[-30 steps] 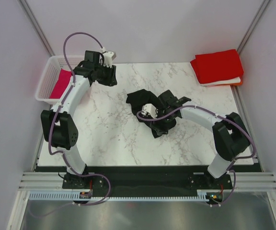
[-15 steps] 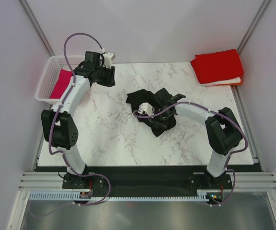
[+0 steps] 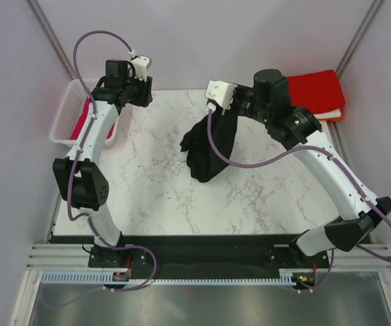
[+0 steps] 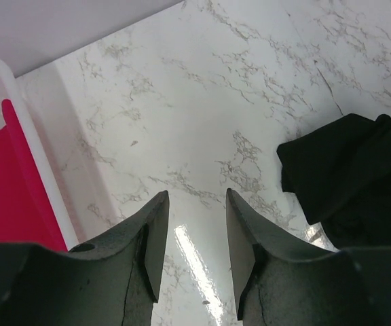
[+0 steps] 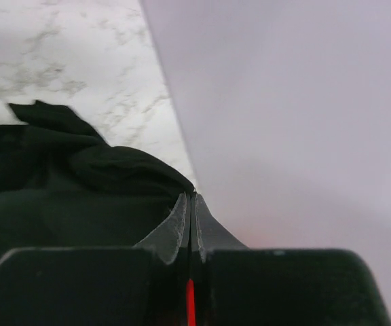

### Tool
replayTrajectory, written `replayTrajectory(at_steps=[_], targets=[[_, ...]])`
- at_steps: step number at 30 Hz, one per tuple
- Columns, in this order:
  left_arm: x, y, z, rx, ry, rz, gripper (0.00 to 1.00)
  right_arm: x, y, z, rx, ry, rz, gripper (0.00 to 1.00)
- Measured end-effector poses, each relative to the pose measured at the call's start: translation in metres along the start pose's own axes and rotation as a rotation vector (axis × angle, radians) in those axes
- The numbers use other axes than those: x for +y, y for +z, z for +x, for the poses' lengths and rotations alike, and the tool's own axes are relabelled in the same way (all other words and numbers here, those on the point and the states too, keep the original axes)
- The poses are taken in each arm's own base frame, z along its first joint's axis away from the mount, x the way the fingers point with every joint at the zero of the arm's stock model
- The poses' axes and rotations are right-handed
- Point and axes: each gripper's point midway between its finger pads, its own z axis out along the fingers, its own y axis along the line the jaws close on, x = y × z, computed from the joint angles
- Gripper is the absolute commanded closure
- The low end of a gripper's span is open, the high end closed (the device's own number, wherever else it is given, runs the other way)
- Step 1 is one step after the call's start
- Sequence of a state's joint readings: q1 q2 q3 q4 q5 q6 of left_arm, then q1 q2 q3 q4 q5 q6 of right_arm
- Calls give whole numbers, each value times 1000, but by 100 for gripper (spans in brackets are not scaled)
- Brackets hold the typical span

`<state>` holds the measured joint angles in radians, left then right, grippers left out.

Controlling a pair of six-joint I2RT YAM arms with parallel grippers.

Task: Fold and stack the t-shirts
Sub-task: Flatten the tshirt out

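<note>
The black t-shirt [image 3: 208, 146] hangs bunched from my right gripper [image 3: 228, 112], which is raised above the back middle of the table; the shirt's lower end rests on the marble. In the right wrist view the right gripper [image 5: 192, 198] is shut with black cloth [image 5: 66, 176] pinched at its tip. My left gripper [image 3: 131, 92] hovers open at the back left beside the basket, its fingers [image 4: 156, 231] apart over bare marble. The black t-shirt [image 4: 351, 176] lies to its right. A folded red t-shirt [image 3: 311, 92] tops a stack at the back right. A magenta t-shirt [image 3: 83, 123] lies in the basket.
The white lattice basket [image 3: 65, 112] stands at the back left corner, its rim [image 4: 39, 156] close to the left fingers. White and orange edges [image 3: 331, 117] show under the red stack. Grey walls enclose the table on three sides.
My right gripper closed on the black t-shirt and rose toward the back, lifting it off the table. The left gripper drifted slightly left and back, staying open.
</note>
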<state>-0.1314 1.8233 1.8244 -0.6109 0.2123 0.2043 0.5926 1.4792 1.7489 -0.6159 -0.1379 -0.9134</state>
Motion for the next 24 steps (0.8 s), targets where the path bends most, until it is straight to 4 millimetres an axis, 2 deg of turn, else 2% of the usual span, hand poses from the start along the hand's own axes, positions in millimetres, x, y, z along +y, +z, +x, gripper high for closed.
replayTrajectory(at_steps=[2, 5, 7, 10, 12, 15, 17, 19, 20, 21, 24], targets=[[1, -1, -5, -17, 14, 5, 53, -18, -3, 0, 18, -40, 78, 100], [-6, -1, -10, -36, 34, 45, 53, -27, 10, 24, 101, -57, 136, 100], [-13, -2, -9, -42, 50, 75, 53, -27, 22, 55, 183, -36, 148, 100], [-27, -1, 0, -32, 69, 127, 53, -33, 36, 120, 344, 52, 180, 100], [-38, 3, 10, -13, 75, 166, 53, -38, 37, 158, 440, 111, 212, 100], [-60, 8, 29, 25, 73, 242, 53, -43, 34, 199, 553, 176, 260, 100], [-76, 11, 38, 50, 74, 291, 53, -40, 34, 208, 582, 199, 265, 100], [-94, 17, 43, 64, 82, 342, 53, -37, 35, 207, 587, 211, 265, 99], [-103, 21, 46, 72, 88, 367, 53, -37, 35, 206, 587, 214, 267, 93], [-114, 25, 50, 84, 92, 398, 53, -36, 35, 205, 589, 216, 270, 71], [-142, 37, 68, 132, 94, 471, 56, -34, 33, 207, 614, 223, 288, 33]])
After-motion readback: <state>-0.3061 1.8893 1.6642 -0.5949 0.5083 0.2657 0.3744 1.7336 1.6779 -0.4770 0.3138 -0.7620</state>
